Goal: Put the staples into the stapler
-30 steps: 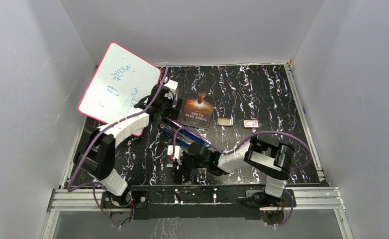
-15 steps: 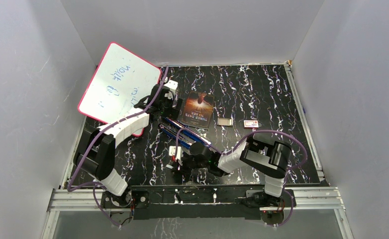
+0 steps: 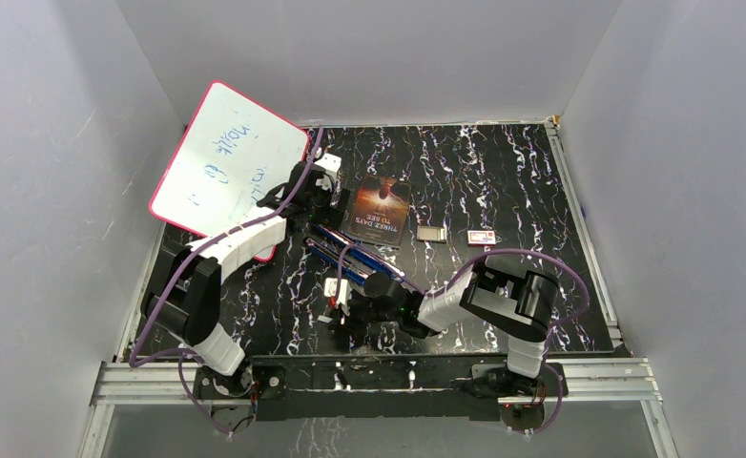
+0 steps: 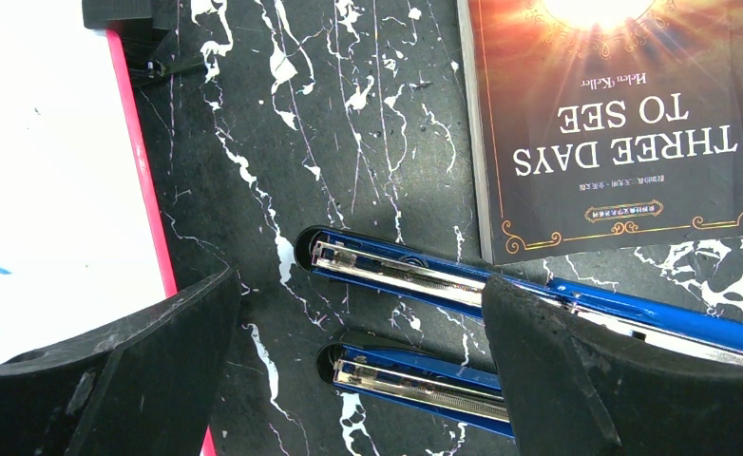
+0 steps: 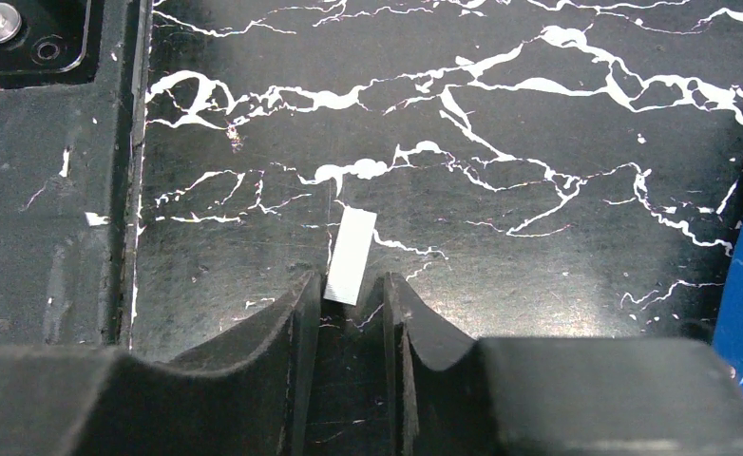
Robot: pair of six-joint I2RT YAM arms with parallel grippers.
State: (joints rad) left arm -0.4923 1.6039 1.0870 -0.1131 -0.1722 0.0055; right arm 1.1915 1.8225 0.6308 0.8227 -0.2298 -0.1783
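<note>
The blue stapler (image 3: pixel 350 253) lies opened out on the black marbled table. Its two blue halves with silvery channels show in the left wrist view, upper (image 4: pixel 415 274) and lower (image 4: pixel 415 382). My left gripper (image 4: pixel 358 380) hangs over the stapler's end with its jaws wide apart, and the right finger (image 4: pixel 615 380) covers part of both halves. A short silvery-grey staple strip (image 5: pixel 351 255) lies flat near the table's front edge. My right gripper (image 5: pixel 349 285) is low there, jaws narrowly apart. The strip's near end lies between the fingertips, touching the left one.
A book (image 3: pixel 381 210) lies just beyond the stapler. A red-framed whiteboard (image 3: pixel 226 167) leans at the back left. A small silvery block (image 3: pixel 430 234) and a red-and-white box (image 3: pixel 482 238) lie to the book's right. The table's front rail (image 5: pixel 54 190) is close in front of the strip.
My right gripper has shifted slightly right along the table's front edge. The left arm and the stapler have not moved.
</note>
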